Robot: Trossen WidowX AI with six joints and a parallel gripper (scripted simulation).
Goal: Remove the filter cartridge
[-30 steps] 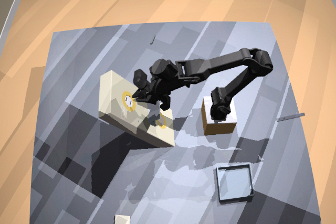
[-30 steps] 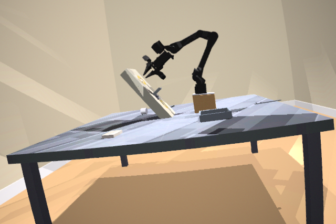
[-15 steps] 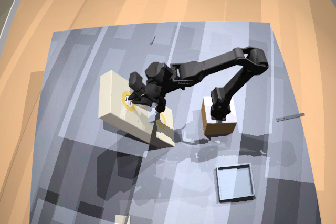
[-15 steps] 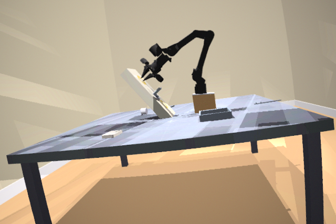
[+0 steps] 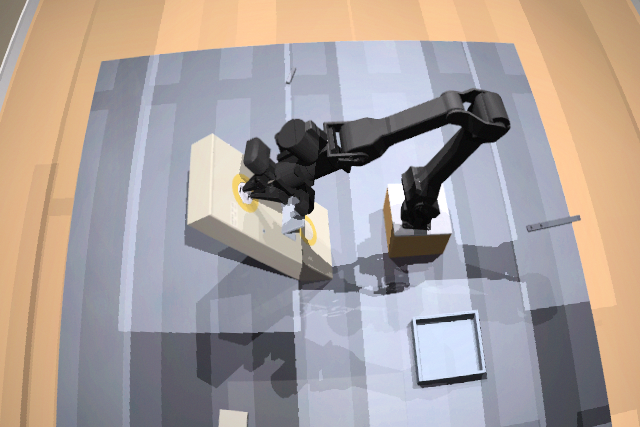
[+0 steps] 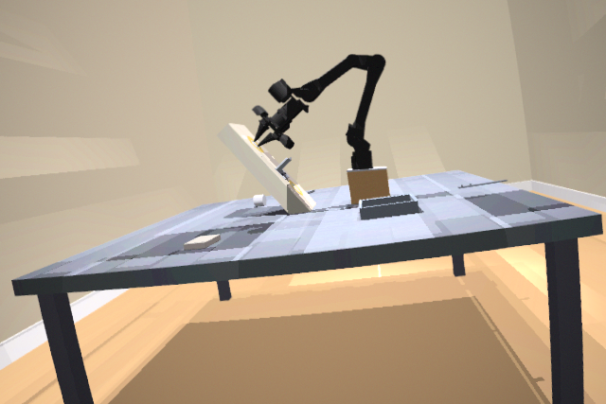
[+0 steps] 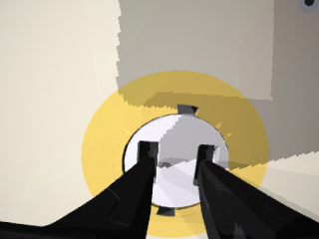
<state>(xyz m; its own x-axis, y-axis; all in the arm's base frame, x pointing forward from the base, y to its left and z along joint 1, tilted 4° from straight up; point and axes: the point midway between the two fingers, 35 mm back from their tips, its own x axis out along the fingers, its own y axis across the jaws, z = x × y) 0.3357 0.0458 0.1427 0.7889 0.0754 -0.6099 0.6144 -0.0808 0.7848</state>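
The round white cartridge [image 5: 247, 200] [image 7: 175, 191] sits in the tilted cream service panel [image 5: 200, 179] [image 6: 254, 165] [image 7: 50, 75], inside a yellow ring [image 7: 100, 149]. Two dark slots show on its face, with dark notches above and below it. My gripper [image 5: 248, 191] [image 6: 257, 143] [image 7: 175, 169] is partly open with nothing between its fingers. Its two tips are at the cartridge face, one over the lower part of each slot; whether they are inside the slots I cannot tell. The tray [image 5: 416, 352] [image 6: 388, 210] is empty, right of the panel.
A grey flap [image 5: 292, 221] [image 6: 283, 163] sticks out from the panel near a second yellow ring [image 5: 311, 231]. A white cylinder [image 6: 258, 201] lies behind the panel. A cream block [image 5: 233, 418] [image 6: 202, 241] and a grey bar [image 5: 553, 223] [image 6: 482, 184] lie on the table.
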